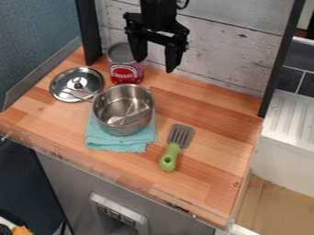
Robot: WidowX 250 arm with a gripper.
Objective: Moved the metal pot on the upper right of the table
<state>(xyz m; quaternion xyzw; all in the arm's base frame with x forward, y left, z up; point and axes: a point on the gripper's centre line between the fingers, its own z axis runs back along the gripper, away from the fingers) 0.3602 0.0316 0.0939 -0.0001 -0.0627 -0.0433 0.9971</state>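
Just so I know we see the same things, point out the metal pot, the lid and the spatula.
Metal pot (124, 109), camera view, on its inside.
Lid (78, 84), camera view, at its centre knob.
Spatula (172, 150), camera view, on its green handle.

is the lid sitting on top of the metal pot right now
No, the lid lies on the table beside the open pot.

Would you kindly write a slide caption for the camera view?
Open gripper over a wooden table, where a metal pot sits on a teal cloth between a lid and a spatula.
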